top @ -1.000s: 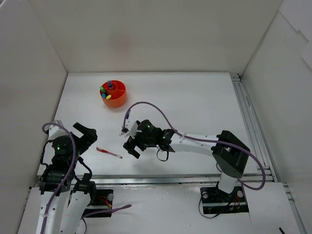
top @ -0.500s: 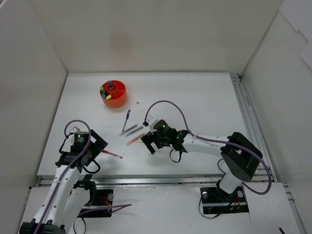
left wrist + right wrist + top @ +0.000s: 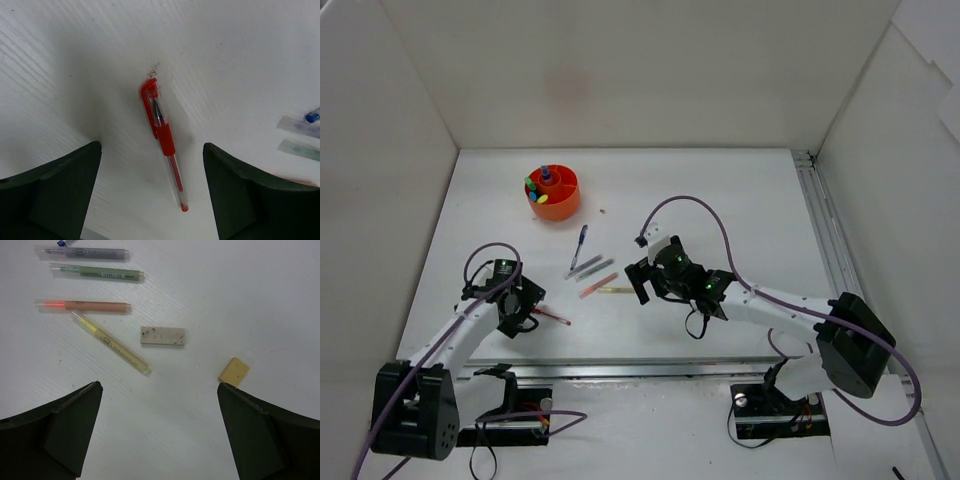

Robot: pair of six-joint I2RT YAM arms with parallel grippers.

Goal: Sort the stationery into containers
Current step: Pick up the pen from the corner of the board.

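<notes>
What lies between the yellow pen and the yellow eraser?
A speckled white eraser lies between the yellow pen and yellow eraser, touching neither; the right wrist view shows it.

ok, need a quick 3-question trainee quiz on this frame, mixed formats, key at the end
1. True or false: the left gripper has closed on the red pen.
2. How many erasers does the right wrist view show? A) one B) two C) four
3. Fill in: in the right wrist view, the pen nearest the grey-white eraser is the ___ one.

Key
1. False: its jaws are open and the red pen lies free between them.
2. B: the grey-white eraser and the tan eraser.
3. Yellow: the yellow pen lies just left of it.
</notes>
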